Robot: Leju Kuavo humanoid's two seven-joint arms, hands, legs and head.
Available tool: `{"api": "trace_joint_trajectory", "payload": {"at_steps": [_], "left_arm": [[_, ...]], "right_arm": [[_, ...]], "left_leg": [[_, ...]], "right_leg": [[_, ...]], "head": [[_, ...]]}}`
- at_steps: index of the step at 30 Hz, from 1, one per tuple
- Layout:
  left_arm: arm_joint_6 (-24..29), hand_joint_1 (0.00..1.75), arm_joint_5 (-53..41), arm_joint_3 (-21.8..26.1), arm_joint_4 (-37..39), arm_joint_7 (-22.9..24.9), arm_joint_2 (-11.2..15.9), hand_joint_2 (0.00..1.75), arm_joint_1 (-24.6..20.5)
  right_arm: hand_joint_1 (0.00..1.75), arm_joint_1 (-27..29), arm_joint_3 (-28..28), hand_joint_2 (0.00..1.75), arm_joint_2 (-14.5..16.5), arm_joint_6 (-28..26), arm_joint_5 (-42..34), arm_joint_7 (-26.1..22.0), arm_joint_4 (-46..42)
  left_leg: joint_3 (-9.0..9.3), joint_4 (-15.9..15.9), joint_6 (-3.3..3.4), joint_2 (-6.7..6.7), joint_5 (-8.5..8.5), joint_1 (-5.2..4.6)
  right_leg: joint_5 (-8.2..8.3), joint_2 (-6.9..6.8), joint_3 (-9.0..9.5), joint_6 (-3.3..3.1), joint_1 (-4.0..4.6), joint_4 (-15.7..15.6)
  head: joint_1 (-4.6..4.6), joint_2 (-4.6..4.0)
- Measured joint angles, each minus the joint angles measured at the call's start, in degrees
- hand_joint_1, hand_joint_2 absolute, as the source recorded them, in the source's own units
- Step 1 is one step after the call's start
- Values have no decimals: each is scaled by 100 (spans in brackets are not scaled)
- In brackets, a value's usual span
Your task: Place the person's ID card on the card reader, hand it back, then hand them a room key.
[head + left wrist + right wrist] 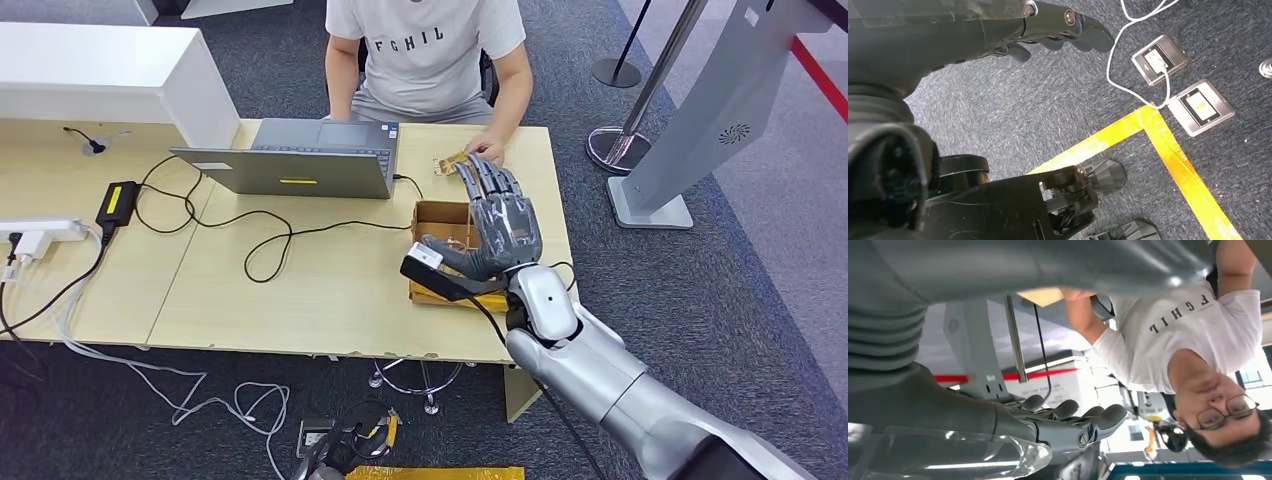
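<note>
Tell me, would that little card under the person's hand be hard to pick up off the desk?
Probably fiddly: the card looks thin and lies flat on the smooth desk, so it may slide when pushed. It seems light and stiff. The right hand hovers near it.

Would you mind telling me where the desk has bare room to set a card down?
Free: the wood of the desk between the laptop and the near edge, right of the looping black cable. Crowded: the far right corner, where the right hand, cardboard box and person's hand meet.
</note>
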Motion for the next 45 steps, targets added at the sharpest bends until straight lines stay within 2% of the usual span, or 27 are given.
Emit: {"api": "trace_joint_trajectory", "payload": {"at_steps": [2, 4, 7, 9, 13, 18, 21, 25, 28, 30, 32, 33, 36, 39, 40, 43, 45], "left_arm": [[-9, 0, 0, 8, 0, -3, 1, 0, 4], [-34, 0, 1, 8, 0, 6, 2, 0, 7], [-100, 0, 2, 10, -1, 38, 5, 0, 12], [-132, 0, 2, 10, -3, 46, 7, 0, 15], [-153, 0, 2, 10, -7, 46, 7, 0, 18], [-167, 0, 2, 13, -10, -28, 14, 0, 40], [-177, 0, 2, 17, -15, -95, 28, 0, 66], [-186, 0, 3, 44, -17, -151, 42, 0, 77], [-451, 0, 9, 21, -32, -129, 83, 0, 61], [-1237, 0, 86, -283, -126, -45, 179, 0, -4], [-2034, 0, 348, -835, -319, 83, 281, 0, -71], [-2243, 0, 571, -1117, -439, 161, 321, 0, -87], [-2380, 0, 1344, -1873, -785, 405, 425, 0, -72], [-2399, 0, 2035, -2634, -1062, 588, 503, 0, 24], [-2410, 0, 2271, -2898, -1157, 644, 524, 0, 73], [-2432, 0, 3013, -3689, -1447, 802, 610, 0, 215], [-2432, 0, 3344, -4156, -1612, 872, 681, 0, 278]], "right_arm": [[0, -13, -77, 0, -11, -57, -387, -32, 11], [0, -47, -192, 0, -85, 121, -882, -70, -16], [0, -101, -390, 0, -351, 925, -1978, -93, -228], [0, -125, -500, 0, -570, 1298, -2425, -67, -458], [0, -210, -600, 0, -886, 1647, -2560, 46, -843], [0, -620, -418, 0, -1424, 3106, -2688, 697, -1596], [0, -900, -188, 0, -1698, 3714, -2798, 1077, -2261], [0, -1160, 148, 0, -1892, 4010, -2770, 1311, -2957], [0, -1275, 372, 0, -2008, 4186, -2837, 1199, -3282], [0, -1374, 526, 0, -2048, 4374, -2995, 1051, -3375], [0, -1457, 676, 0, -2077, 4495, -3140, 1041, -3430], [0, -1475, 737, 0, -2099, 4515, -3178, 1083, -3471], [0, -1484, 869, 0, -2155, 4504, -3140, 1203, -3577], [0, -1475, 937, 0, -2214, 4295, -2679, 1193, -3634], [0, -1460, 940, 0, -2225, 4110, -2374, 1140, -3648], [0, -1273, 822, 0, -2237, 3041, -1221, 816, -3666], [0, -1115, 671, 0, -2238, 2489, -719, 632, -3666]], "left_leg": [[1, 0, 0, 0, 0, 0], [1, 1, 0, 0, 0, -1], [0, 3, 1, -2, 0, -2], [-2, 3, 1, -2, 0, -4], [0, 4, 1, 2, 0, -4], [-4, 4, 1, 0, 0, -4], [-4, 3, 0, 6, -1, -4], [-4, 3, 0, 10, -1, -3], [-6, 3, 0, 3, 0, -2], [-6, 3, 0, 3, 1, -1], [-5, 3, 0, 6, 1, 0], [-4, 3, 0, 7, 1, 0], [-2, 3, 0, 6, 2, 0], [-5, 3, 1, 1, 3, 1], [-5, 3, 1, 1, 3, 1], [-6, 3, 2, 6, 2, 0], [-6, 3, 2, 7, 2, -1]], "right_leg": [[0, 0, 0, 0, 0, 0], [0, 0, -1, 0, -1, -1], [1, -1, 0, 2, -3, -1], [2, -2, -1, 3, -5, -1], [2, 3, -5, 3, -6, -1], [2, 0, -7, 3, -5, -1], [2, 7, -9, 3, -5, 0], [2, 9, -10, 2, -5, 0], [2, 4, -9, 2, -4, 0], [3, 3, -8, 3, -3, 0], [5, 4, -7, 4, -1, 0], [7, 5, -7, 2, -1, 0], [10, 5, -7, -2, 0, 0], [10, 3, -8, -2, 0, 1], [10, 4, -8, -2, 0, 1], [10, 6, -9, -2, -1, 0], [9, 5, -9, -2, -2, 0]], "head": [[0, 0], [1, 0], [2, 0], [2, 0], [-1, 0], [0, 0], [0, 0], [0, 0], [0, 0], [3, 0], [4, 0], [3, 0], [-1, 0], [2, 1], [1, 1], [3, 0], [2, 0]]}}
